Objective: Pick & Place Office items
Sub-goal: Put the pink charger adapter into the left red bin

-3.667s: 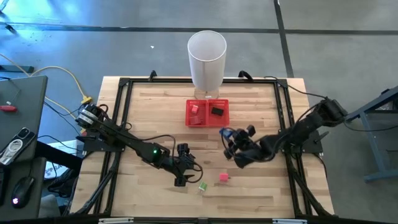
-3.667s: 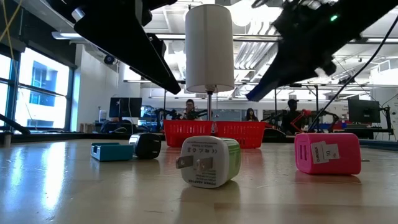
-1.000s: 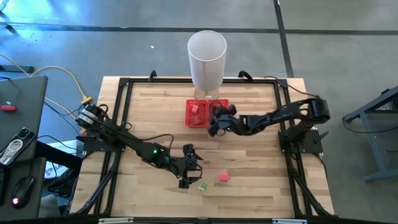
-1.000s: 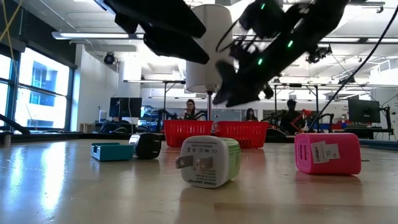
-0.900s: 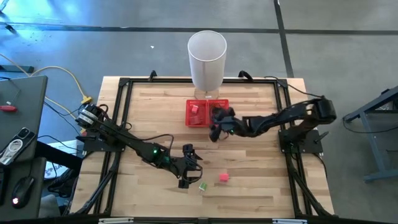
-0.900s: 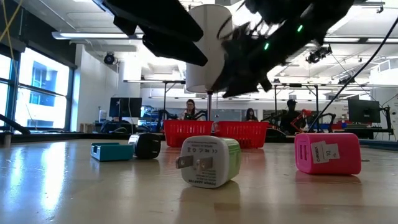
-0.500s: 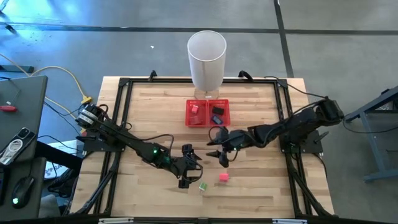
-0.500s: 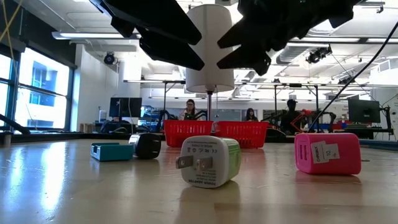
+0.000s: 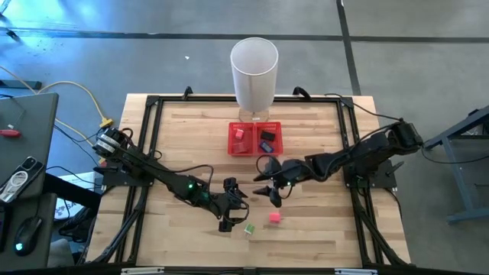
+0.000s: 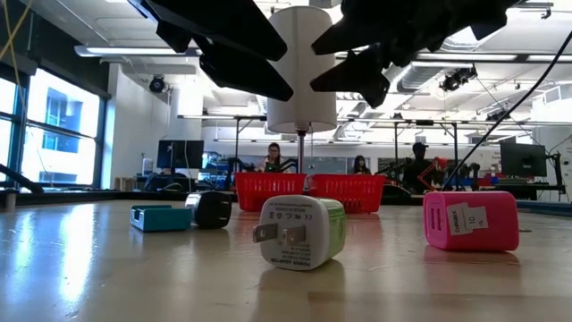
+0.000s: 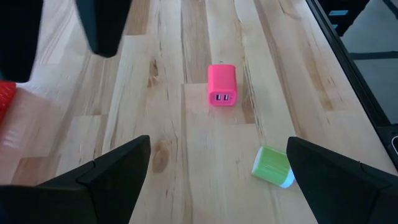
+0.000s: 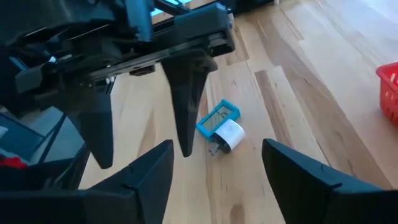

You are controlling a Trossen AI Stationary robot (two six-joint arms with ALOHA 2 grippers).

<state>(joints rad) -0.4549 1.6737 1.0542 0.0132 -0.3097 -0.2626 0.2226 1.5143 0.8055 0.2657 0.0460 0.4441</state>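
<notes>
- Step in hand, as I judge it: the right tool [image 9: 263, 186] hangs over the middle of the surface [image 9: 321, 229] with its fingers partly open and nothing between them, so it seems between one drop and the next pick.
- The red mesh tray [image 9: 232, 143] stands at the far middle, just in front of the tall white bin [image 9: 254, 72]; a red piece [image 9: 239, 134] lies in its left compartment and dark pieces [image 9: 266, 142] in its right one.
- The left tool [image 9: 229, 202] is well above the table near the front middle, also open and empty; the left wrist view looks between its two fingers onto the pink and green-white chargers.
- Loose items near the front: the pink charger [image 9: 274, 218] lies flat, and the green-white charger [image 9: 249, 228] lies near it, closer to the front edge; they do not touch.
- The teal-white piece [image 12: 218, 119] and a small white plug [image 12: 227, 135] lie touching, close under the left arm.
- Next move, in my opinion: the right tool must come down over the pink charger, which is nearest to it, and close on its two flat sides.
- Room: the wood around the pink charger is free, but the left tool is near, so both arms could meet there. The black frame [image 9: 359, 221] runs along the edges, well apart from the items.
</notes>
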